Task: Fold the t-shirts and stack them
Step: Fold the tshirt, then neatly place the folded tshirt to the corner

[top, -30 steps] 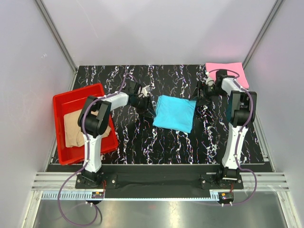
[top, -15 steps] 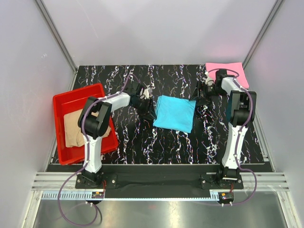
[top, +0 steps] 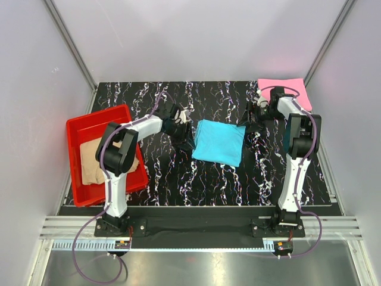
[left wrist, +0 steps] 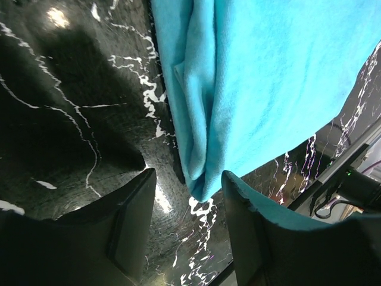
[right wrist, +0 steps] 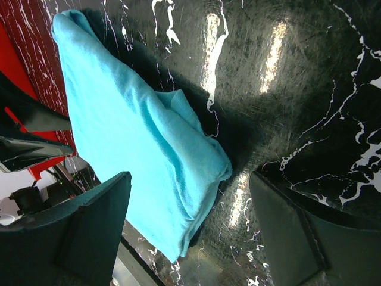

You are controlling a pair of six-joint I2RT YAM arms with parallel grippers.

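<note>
Between two open end effectors (left wrist: 189,174) (right wrist: 189,179) lies the folded turquoise t-shirt (top: 219,142), seemingly unheld.

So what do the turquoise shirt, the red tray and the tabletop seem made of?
Turquoise shirt: soft matte knit cloth, maybe cotton; it creases and looks fuzzy up close. Red tray: likely rigid plastic, smooth with a moulded rim. Tabletop: hard, glossy, black marble pattern, mirroring lights; stone or laminate, unclear.

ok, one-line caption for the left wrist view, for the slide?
Open left gripper straddles a corner of the folded turquoise t-shirt lying on the black marbled table.
</note>
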